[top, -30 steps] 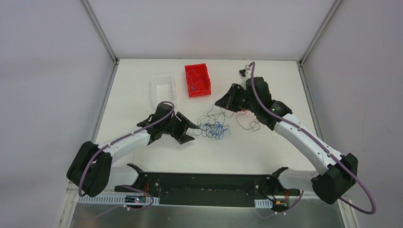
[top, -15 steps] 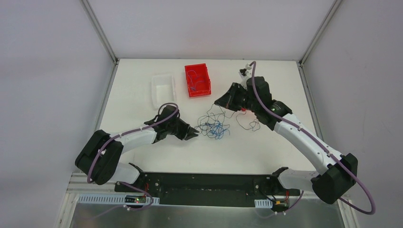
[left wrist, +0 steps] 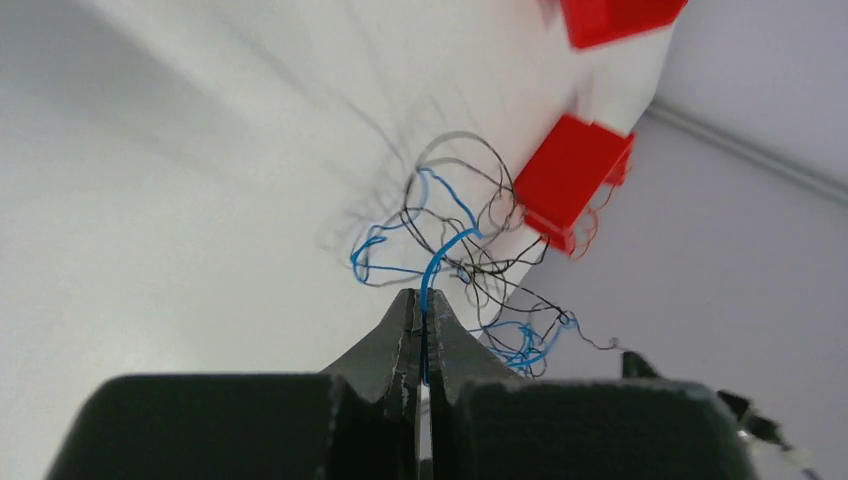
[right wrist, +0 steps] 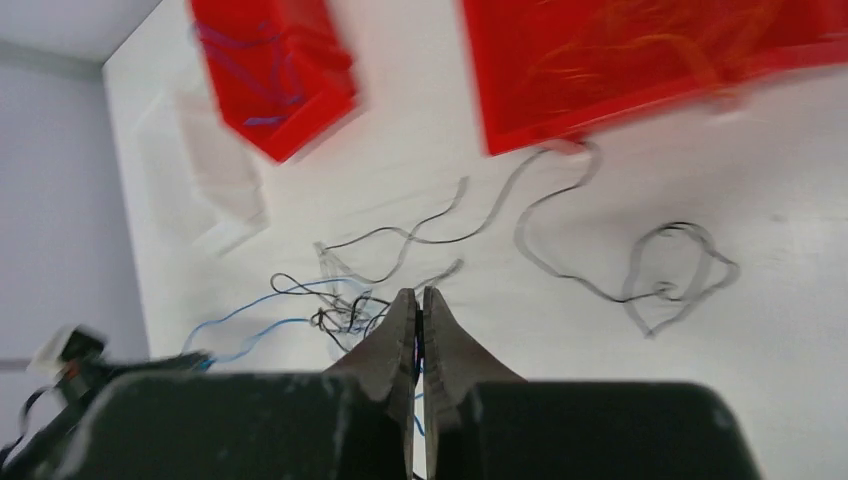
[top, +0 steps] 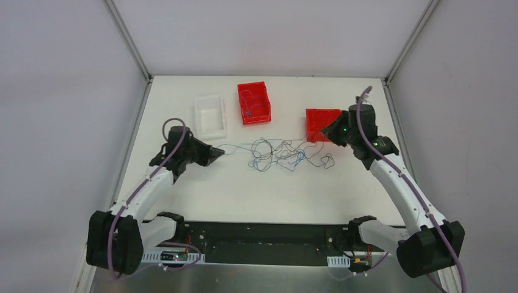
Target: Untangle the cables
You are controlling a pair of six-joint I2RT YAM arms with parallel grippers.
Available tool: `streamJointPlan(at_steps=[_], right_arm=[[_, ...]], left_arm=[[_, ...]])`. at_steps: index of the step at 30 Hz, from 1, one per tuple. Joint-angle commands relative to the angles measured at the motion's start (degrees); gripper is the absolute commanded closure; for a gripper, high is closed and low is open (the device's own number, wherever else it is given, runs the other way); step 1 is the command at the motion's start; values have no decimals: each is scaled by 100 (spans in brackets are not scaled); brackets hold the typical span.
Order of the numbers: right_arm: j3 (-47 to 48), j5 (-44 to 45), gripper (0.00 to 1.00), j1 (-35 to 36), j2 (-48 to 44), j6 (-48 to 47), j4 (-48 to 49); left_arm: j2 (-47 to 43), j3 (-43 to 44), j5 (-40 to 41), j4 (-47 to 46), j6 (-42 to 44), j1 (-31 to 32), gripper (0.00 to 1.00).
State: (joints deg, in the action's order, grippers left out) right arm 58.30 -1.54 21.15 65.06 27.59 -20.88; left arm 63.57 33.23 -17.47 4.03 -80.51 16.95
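From above, the cables (top: 282,156) lie as a loose spread of loops near the middle of the counter (top: 256,195). The left claw (top: 216,152) sits at nine o'clock of them. A blue strand (top: 235,147) runs nearly straight from its tips into the tangle, held out sideways, I judge, to draw that one wire clear of the rest. The right claw (top: 328,129) is at two o'clock of the tangle, by the near corner of a red bin (top: 317,117). A second red bin (top: 253,102) stands at twelve o'clock and a clear tray (top: 209,115) at eleven.

At the left wrist, the left claw (left wrist: 421,298) is clamped on the blue strand (left wrist: 445,245), which arcs from between the tips toward the knot at twelve o'clock.

At the right wrist, the right claw (right wrist: 418,295) has its tips pressed together. Whether a hair-fine wire is nipped between them I cannot tell. The cables lie slack on the counter beyond it, black loops toward two o'clock and blue ones toward nine.
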Motion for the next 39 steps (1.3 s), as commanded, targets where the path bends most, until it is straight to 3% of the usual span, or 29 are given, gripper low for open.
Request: streamJointPlan(at_steps=[1, 6, 14, 16, 19, 21, 25, 30, 39], right_arm=[[-493, 805, 100, -953, -551, 115, -611], [-724, 1042, 100, -1805, -800, 205, -964], [-986, 314, 100, -1955, -1115, 28, -662], [-1043, -160, 99, -1950, -1115, -185, -487], [-1103, -1772, 52, -1873, -970, -565, -18], [-955, -2024, 39, -1485, -705, -738, 40], [-443, -967, 33, -50, -159, -1047, -173], [97, -669, 31, 973, 734, -1243, 149], [1625, -1026, 13, 1781, 2986, -2163, 171]], left_arm=[[-459, 361, -498, 1442, 1352, -1393, 100], [-567, 1251, -114, 2672, 2322, -2456, 100], [-725, 1925, 638, 3020, 2798, -2565, 100], [-686, 2059, 488, 3015, 2947, -2565, 100], [-489, 2242, -663, 2669, 3347, -2559, 100], [-344, 2362, -1459, 2469, 3635, -2531, 100], [-373, 2554, -1830, 2409, 4057, -2406, 100], [-537, 2566, -1816, 2414, 4273, -2389, 100], [-505, 2593, -2056, 2417, 4425, -2390, 100]])
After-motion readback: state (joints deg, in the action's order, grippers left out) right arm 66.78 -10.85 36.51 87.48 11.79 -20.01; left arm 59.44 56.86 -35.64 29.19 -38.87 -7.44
